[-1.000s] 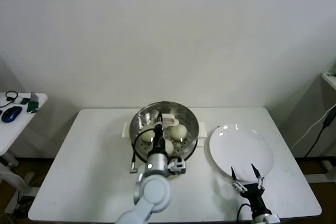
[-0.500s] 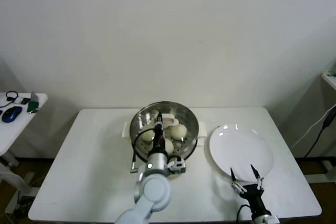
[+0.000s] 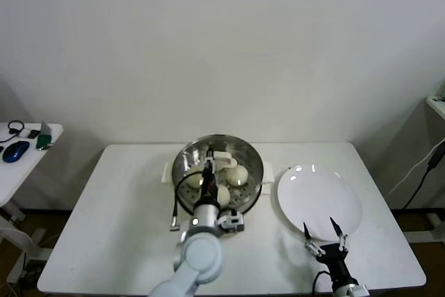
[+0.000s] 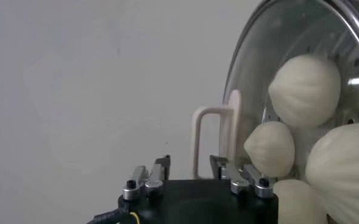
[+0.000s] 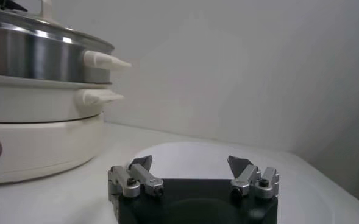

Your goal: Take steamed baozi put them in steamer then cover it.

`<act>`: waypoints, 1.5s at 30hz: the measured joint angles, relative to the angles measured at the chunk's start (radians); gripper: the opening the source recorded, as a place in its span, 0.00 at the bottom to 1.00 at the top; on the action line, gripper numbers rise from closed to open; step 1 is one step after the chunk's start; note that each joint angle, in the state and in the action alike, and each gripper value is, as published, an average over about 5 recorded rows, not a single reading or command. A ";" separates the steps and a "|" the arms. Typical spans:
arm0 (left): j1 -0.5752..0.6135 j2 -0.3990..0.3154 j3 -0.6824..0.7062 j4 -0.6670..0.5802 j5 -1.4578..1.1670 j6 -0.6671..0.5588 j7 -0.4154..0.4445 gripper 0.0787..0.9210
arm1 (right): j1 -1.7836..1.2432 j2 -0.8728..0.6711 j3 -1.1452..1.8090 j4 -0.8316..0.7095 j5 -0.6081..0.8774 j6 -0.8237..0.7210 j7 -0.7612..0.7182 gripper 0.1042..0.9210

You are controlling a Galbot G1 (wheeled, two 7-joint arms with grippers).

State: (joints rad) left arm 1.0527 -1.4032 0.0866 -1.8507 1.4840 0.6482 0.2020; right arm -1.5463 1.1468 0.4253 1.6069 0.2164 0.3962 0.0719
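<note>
Baozi (image 3: 236,174) sat inside the steamer (image 3: 186,158) at the centre of the head view, under the clear glass cover (image 4: 301,36), which already lay on the steel rim; in the left wrist view at least four buns showed through the glass at the right of the frame. The main risk I judged was to the cover: its cream handle (image 4: 211,143) stood between the jaws of the left gripper (image 4: 189,167), so if the arm rose or swung away before the jaws cleared it, a finger could catch the handle and drag or tip the cover off its seat. A sideways pull could also nudge the whole pot on the table (image 3: 125,241). The left gripper hung directly above the cover in the lower centre of the head view, wrist level, jaws part-way apart on either side of the handle with a visible gap and nothing held. The right gripper (image 3: 323,236) waited at the lower right of the head view, over the near edge of the white plate (image 3: 320,196), jaws spread wide and holding nothing.
</note>
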 measured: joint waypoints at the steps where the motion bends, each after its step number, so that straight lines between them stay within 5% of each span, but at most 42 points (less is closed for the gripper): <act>1: 0.001 0.003 0.002 -0.009 -0.007 0.001 0.002 0.51 | 0.000 -0.001 -0.001 0.001 0.002 -0.002 0.000 0.88; 13: 0.049 0.086 -0.017 -0.169 -0.198 -0.044 -0.019 0.87 | 0.004 -0.019 -0.025 0.026 0.059 -0.008 0.024 0.88; 29: 0.258 0.136 -0.383 -0.304 -0.974 -0.340 -0.187 0.88 | 0.006 -0.027 -0.029 0.039 0.126 0.043 0.043 0.88; 37: 0.386 0.156 -0.617 -0.227 -1.407 -0.510 -0.192 0.88 | 0.010 -0.028 -0.025 0.031 0.150 0.076 0.039 0.88; 45: 0.485 0.139 -0.687 -0.112 -1.611 -0.654 -0.185 0.88 | 0.018 -0.022 -0.026 0.012 0.173 0.102 0.034 0.88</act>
State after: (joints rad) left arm 1.5380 -1.2638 -0.6007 -1.9624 -0.1269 -0.0061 0.0170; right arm -1.5280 1.1248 0.3993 1.6191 0.3898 0.4977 0.1055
